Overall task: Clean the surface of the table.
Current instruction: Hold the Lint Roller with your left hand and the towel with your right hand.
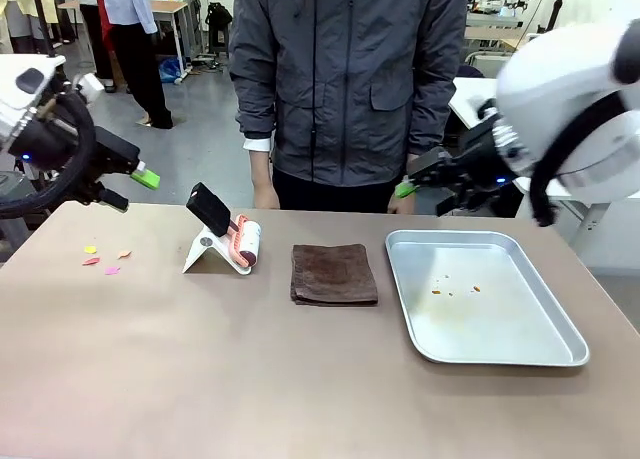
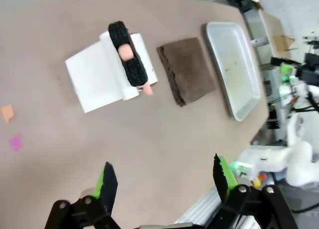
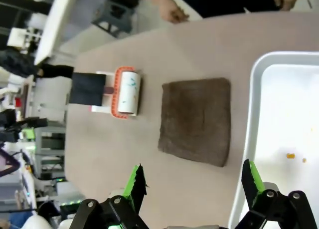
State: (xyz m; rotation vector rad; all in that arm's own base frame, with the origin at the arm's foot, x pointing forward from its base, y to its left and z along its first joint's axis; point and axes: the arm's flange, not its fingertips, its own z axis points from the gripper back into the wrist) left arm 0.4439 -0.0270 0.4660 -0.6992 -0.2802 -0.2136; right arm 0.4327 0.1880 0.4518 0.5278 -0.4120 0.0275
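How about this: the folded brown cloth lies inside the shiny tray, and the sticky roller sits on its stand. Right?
Not quite. The front view shows the folded brown cloth on the table, beside the shiny tray, not inside it. The sticky roller does sit on its stand.

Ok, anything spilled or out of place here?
Small coloured paper scraps lie scattered on the matte brownish-taupe table near its left end, and orange crumbs dot the shiny rectangular metal tray. Otherwise tidy.
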